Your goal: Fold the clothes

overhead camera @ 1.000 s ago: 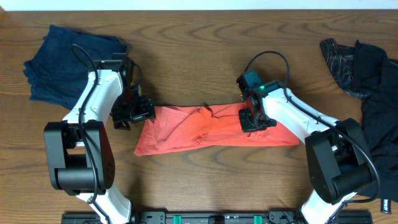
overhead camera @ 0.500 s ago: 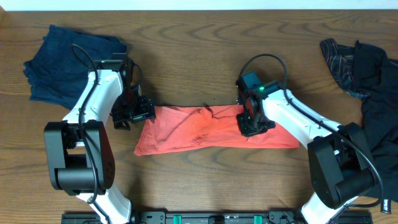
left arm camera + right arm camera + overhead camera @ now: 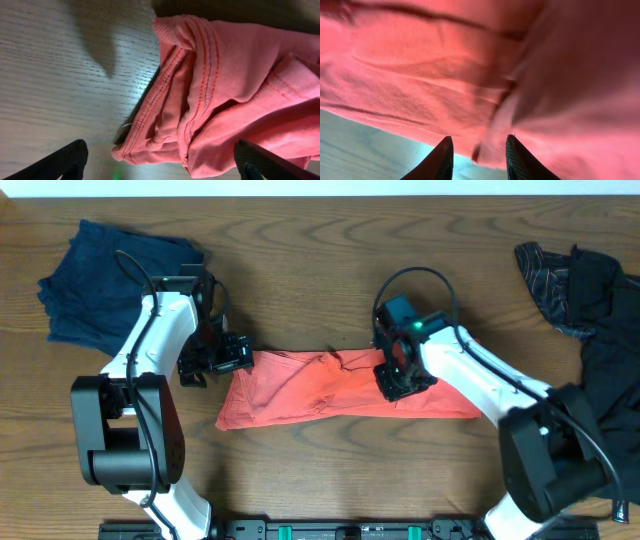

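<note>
Overhead, the coral-red T-shirt [image 3: 330, 392] lies mid-way across the counter [image 3: 300, 250] as a long band, its axis running left to right, likely so both arms reach it. The left claw [image 3: 232, 358] gapes wide over the left hem; the right claw [image 3: 395, 380] sits narrow near the middle. Neither is pinching cloth.

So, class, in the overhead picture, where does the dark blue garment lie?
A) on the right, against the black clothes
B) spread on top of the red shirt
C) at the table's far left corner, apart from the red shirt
C: the dark blue garment sits crumpled at the far left of the table, clear of the red shirt in the middle; the black clothes lie on the opposite side.
</note>
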Robot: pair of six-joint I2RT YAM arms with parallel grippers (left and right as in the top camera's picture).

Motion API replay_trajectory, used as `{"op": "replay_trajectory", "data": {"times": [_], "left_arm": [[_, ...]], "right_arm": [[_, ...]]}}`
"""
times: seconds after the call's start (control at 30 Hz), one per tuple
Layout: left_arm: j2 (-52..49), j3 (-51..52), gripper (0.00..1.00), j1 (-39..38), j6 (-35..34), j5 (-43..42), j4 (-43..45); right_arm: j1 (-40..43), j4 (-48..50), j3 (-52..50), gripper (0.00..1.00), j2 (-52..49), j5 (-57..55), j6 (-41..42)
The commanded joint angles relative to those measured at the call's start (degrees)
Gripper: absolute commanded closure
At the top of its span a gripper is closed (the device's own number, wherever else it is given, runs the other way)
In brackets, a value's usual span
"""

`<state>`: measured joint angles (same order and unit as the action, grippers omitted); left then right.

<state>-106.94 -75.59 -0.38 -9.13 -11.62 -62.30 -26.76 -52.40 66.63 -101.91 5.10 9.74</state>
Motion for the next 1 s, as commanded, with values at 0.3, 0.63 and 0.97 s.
{"op": "replay_trajectory", "data": {"times": [0.3,0.63,0.97], "left_arm": [[-4.33,0.37,0.04,-0.02,7.21,-4.07,2.23],[-11.28,0.39,0.18,-0.39,7.19,-4.42,2.82],[-11.32,0.39,0.62,-1.36,7.21,-4.44,2.73]], "right_arm": [[5.4,1.46,1.62,0.57,12.92,-4.13,2.47],[5.51,2.25,1.62,0.59,12.87,-5.14,2.47],[5.62,2.47,1.62,0.6,12.87,-5.38,3.08]]}}
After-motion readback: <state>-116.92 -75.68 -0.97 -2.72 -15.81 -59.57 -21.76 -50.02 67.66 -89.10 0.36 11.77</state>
